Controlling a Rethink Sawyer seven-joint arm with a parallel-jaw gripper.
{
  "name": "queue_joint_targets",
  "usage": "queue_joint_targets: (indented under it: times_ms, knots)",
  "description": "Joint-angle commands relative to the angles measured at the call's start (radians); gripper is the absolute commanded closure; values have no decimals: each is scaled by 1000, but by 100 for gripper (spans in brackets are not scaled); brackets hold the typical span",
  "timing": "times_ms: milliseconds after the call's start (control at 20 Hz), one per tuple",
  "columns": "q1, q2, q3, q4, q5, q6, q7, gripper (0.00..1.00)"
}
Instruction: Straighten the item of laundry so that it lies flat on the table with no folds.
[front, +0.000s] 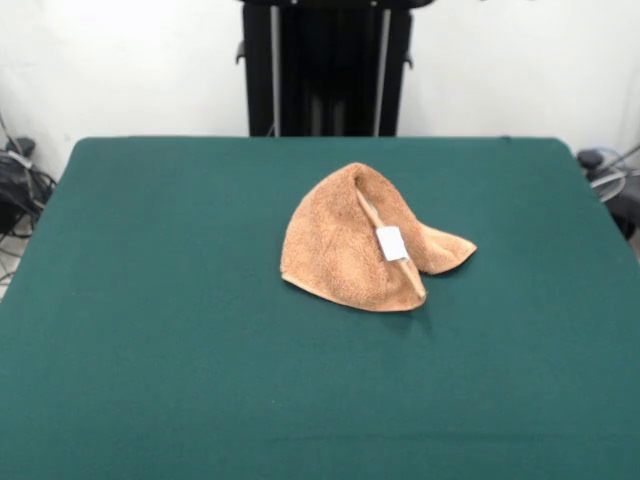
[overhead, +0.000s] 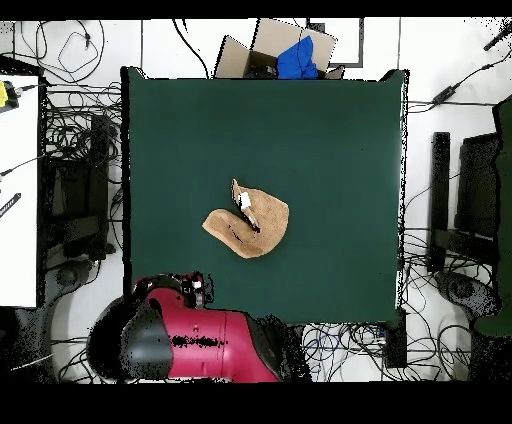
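The item of laundry (front: 350, 250) is a tan terry towel lying crumpled near the middle of the table (front: 150, 330). It is folded over itself into a humped, rounded shape. One corner sticks out to the right, and a small white tag (front: 391, 243) shows on top. In the overhead view the towel (overhead: 255, 225) lies a little below the middle of the green table (overhead: 330, 130). The red arm (overhead: 200, 345) reaches over the table's bottom edge. I cannot make out the gripper in either view. Nothing touches the towel.
The black pedestal (front: 325, 70) stands behind the table's far edge. In the overhead view, a cardboard box with blue cloth (overhead: 285, 52) sits beyond the top edge. Cables and equipment lie on the floor on both sides.
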Motion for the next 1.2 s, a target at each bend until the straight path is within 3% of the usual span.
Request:
queue_joint_targets:
  times_ms: [50,150,300,750,1200]
  knots:
    - [-23,27,14,105,20,-65,156,0]
    - [6,44,-20,80,-25,-38,193,0]
    - [14,92,-21,79,-47,-97,212,0]
    - [-60,259,61,130,-8,-321,193,0]
    - [-38,316,38,105,-2,-345,203,0]
